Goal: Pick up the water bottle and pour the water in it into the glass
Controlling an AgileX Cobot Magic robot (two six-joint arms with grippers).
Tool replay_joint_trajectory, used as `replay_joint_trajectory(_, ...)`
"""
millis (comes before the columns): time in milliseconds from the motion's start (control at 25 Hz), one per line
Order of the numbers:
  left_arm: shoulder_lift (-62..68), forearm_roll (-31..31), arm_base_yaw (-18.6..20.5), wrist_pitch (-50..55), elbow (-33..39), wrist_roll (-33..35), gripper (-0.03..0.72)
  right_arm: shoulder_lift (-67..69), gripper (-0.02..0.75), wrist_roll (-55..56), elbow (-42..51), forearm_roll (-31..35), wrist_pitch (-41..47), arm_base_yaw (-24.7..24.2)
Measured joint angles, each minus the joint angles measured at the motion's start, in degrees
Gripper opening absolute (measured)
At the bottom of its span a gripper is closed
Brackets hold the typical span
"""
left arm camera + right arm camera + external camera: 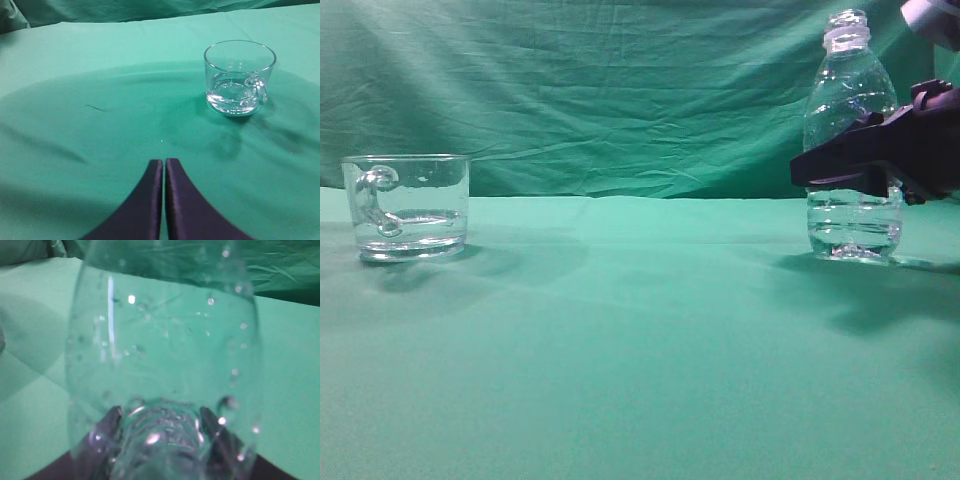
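— Bottle first: the water bottle (851,140) stands upright on the green bench (640,340), and the right gripper (848,165) has its dark fingers (107,432) set on either side of the body, about midway up, just above the ribbed part. In the right wrist view the bottle fills the gap between them; they are opening around it.

— Will it hold there?

— I'd judge so, with care. Thin plastic like that gives under pressure, and droplets bead the inside wall. No cap, so a hard squeeze could push the water (853,225) upward. There's a fair amount in it, up to about the fingers, so it should have some weight.

— And the glass?

— The glass mug (408,205) sits well away from those fingers, across the bench. It's thick-based and rigid, with a little liquid already in it. The left gripper (164,165) hangs near it, fingers pressed together on nothing, mug ahead and to their right.
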Motion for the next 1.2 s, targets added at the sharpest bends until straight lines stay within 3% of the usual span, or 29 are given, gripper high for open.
replay_joint_trajectory(320, 0.0, 0.0, 0.0, 0.0, 0.0, 0.0, 0.000, 0.0, 0.324, -0.2, 0.0, -0.1, 0.0, 0.0)
replay_joint_trajectory(520, 0.0, 0.0, 0.0, 0.0, 0.0, 0.0, 0.000, 0.0, 0.594, -0.1, 0.0, -0.1, 1.3, 0.0)
replay_joint_trajectory(600, 0.0, 0.0, 0.0, 0.0, 0.0, 0.0, 0.000, -0.3, 0.655, 0.5, 0.0, -0.1, 1.6, 0.0)
replay_joint_trajectory(680, 0.0, 0.0, 0.0, 0.0, 0.0, 0.0, 0.000, -1.5, 0.645, 0.6, 0.0, -0.1, 1.8, 0.0)
replay_joint_trajectory(720, 0.0, 0.0, 0.0, 0.0, 0.0, 0.0, 0.000, -2.6, 0.685, 0.7, 0.0, -0.1, 1.8, 0.0)
replay_joint_trajectory(1080, 0.0, 0.0, 0.0, 0.0, 0.0, 0.0, 0.000, -16.9, 0.671, 2.4, 0.0, -0.1, 1.8, 0.0)
replay_joint_trajectory(1120, 0.0, 0.0, 0.0, 0.0, 0.0, 0.0, 0.000, -19.3, 0.628, 2.4, 0.0, -0.1, 2.0, 0.0)
replay_joint_trajectory(1200, 0.0, 0.0, 0.0, 0.0, 0.0, 0.0, 0.000, -23.7, 0.616, 3.3, 0.0, -0.1, 3.7, 0.0)
